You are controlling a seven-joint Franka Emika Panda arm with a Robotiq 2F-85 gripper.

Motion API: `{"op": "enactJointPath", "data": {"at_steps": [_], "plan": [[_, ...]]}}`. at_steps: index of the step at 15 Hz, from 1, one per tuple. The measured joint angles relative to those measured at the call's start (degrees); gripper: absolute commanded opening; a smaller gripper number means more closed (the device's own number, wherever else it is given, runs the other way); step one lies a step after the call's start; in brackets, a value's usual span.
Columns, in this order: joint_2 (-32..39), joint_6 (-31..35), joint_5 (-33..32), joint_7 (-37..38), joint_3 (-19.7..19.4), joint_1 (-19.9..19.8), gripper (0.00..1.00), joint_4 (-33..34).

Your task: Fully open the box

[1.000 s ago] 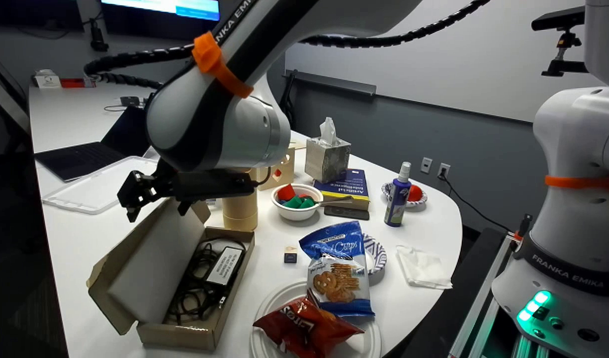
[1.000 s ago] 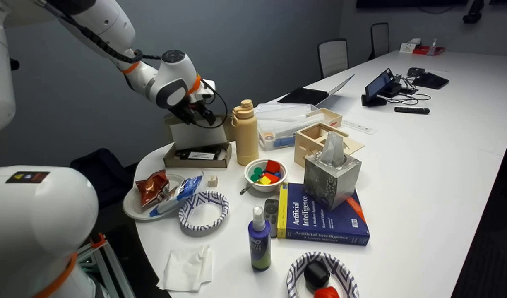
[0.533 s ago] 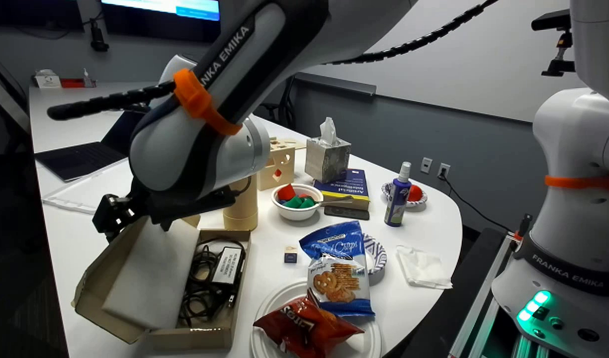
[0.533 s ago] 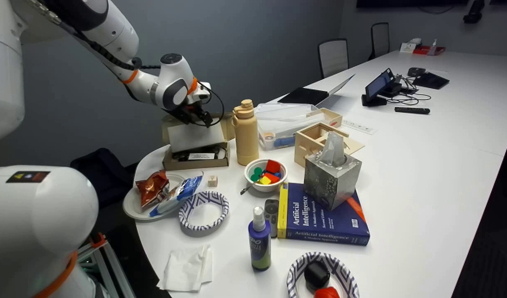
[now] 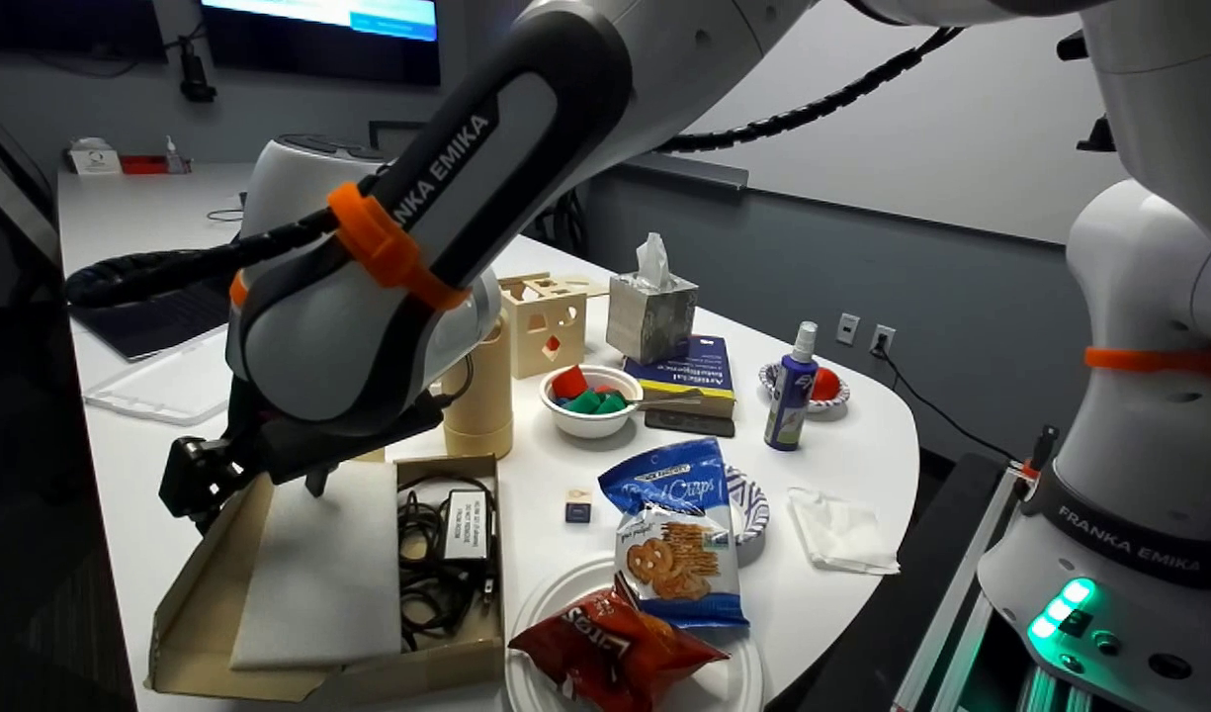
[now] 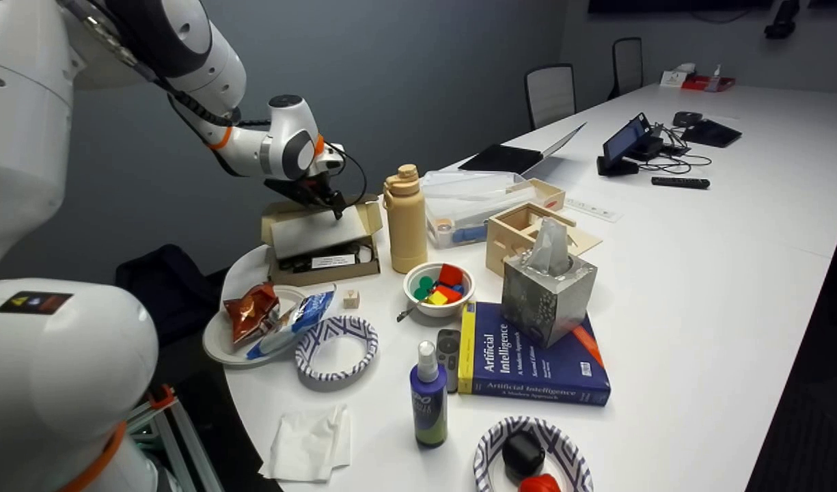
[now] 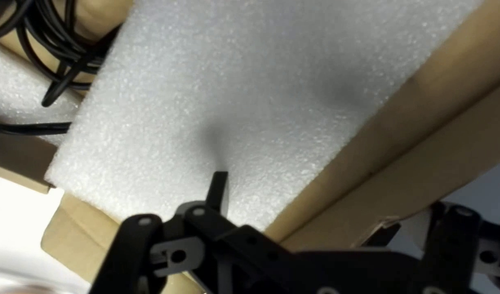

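Note:
The brown cardboard box (image 5: 422, 674) lies with its lid swung back and leaning outward; it also shows in an exterior view (image 6: 343, 273). White foam (image 5: 318, 574) lines the lid, and it fills much of the wrist view (image 7: 233, 90). Black cables and an adapter with a white label (image 5: 467, 524) lie in the tray. My gripper (image 5: 257, 499) is open at the lid's far end. In the wrist view my gripper (image 7: 303, 204) straddles the lid's edge: one finger is over the foam, the other is partly hidden behind the cardboard edge. The lid's outer face is hidden.
A tan bottle (image 6: 406, 225) stands close to the box's end. A plate with a red chip bag (image 5: 615, 648) and a blue snack bag (image 5: 674, 534) lies beside the box. A clear plastic lid (image 5: 160, 381) lies behind the gripper. The table edge runs near the lid.
My gripper has moved down and outward, away from the tray. The box lid has swung farther back with it, from steep to much flatter. The tray has shifted and turned slightly.

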Motion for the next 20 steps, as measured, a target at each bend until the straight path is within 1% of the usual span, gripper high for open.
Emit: {"op": "enactJointPath", "data": {"at_steps": [5,8,14,20], "plan": [[1.6,-8.0,-2.4,1.4,3.5,-3.5,1.00,3.1],[2.4,-11.2,-2.7,1.6,5.6,-5.5,1.00,3.8],[4.4,-14.8,-3.1,1.6,8.4,-8.2,1.00,5.0],[6.2,-17.2,-3.7,1.6,9.8,-9.1,1.00,6.8]]}}
